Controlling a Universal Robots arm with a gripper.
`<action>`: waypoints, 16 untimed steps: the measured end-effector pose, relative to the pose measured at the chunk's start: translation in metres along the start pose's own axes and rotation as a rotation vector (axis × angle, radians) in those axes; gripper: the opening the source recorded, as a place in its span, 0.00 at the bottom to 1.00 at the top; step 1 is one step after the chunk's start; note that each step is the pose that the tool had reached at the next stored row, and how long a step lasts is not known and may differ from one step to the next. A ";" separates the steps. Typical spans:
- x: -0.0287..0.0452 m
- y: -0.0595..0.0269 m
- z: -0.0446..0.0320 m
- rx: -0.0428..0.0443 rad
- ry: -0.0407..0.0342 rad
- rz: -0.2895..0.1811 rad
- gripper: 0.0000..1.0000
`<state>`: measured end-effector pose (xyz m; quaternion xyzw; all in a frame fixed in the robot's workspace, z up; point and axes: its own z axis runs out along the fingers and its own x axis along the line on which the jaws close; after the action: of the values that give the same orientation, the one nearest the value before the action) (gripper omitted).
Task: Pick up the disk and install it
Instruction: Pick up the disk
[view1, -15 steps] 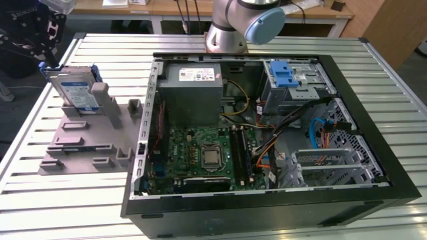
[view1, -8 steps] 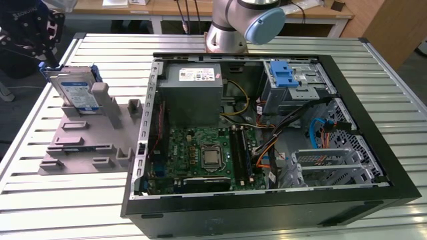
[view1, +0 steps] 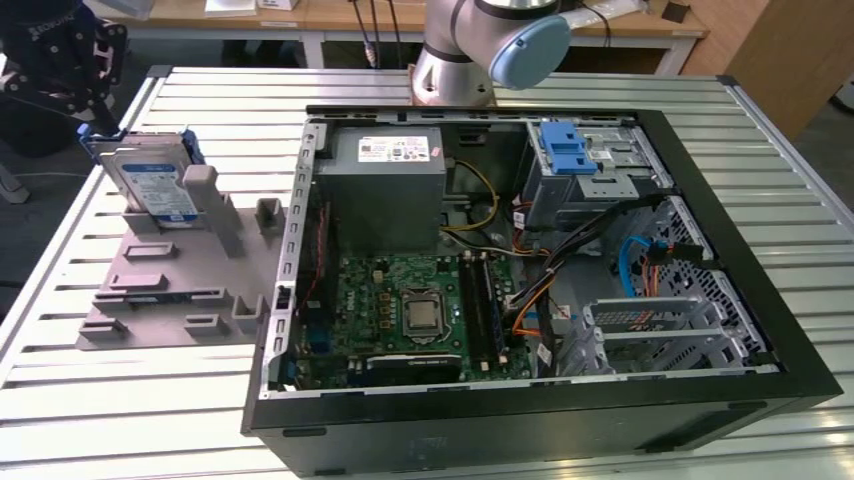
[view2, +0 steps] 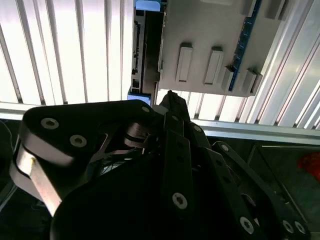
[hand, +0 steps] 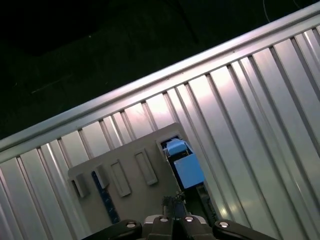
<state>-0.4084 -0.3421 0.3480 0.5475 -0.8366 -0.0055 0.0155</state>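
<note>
Exterior view: the disk (view1: 150, 185) stands upright in a grey holder (view1: 160, 290) near the desk (view1: 200, 100) edge on the exterior view's left, outside the open case (view1: 534, 410), with the gripper (view1: 96, 125) at its top corner. Second wrist view: the gripper (view2: 170, 97) hangs over the holder's end, close to the desk edge. First wrist view: the disk (hand: 187, 170) lies just beyond the gripper; the gripper is shut.

Shiny metal, dull plastic

The disk (view1: 150, 185) is smooth silver metal with a white-and-blue paper label and a blue plastic frame. The stand (view1: 160, 290) is dull grey plastic. The table (view1: 120, 400) is ribbed, shiny metal. The computer case (view1: 534, 425) is dull black. The gripper (view2: 170, 100) is black with shiny screws.
</note>
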 end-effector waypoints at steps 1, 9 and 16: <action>0.0000 0.0000 0.0000 0.0006 0.0000 -0.012 0.11; 0.0000 0.0000 0.0007 0.0041 0.0009 -0.136 0.11; 0.0002 0.0008 0.0023 0.0047 -0.0008 -0.233 0.11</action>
<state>-0.4093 -0.3420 0.3458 0.6411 -0.7674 -0.0056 0.0131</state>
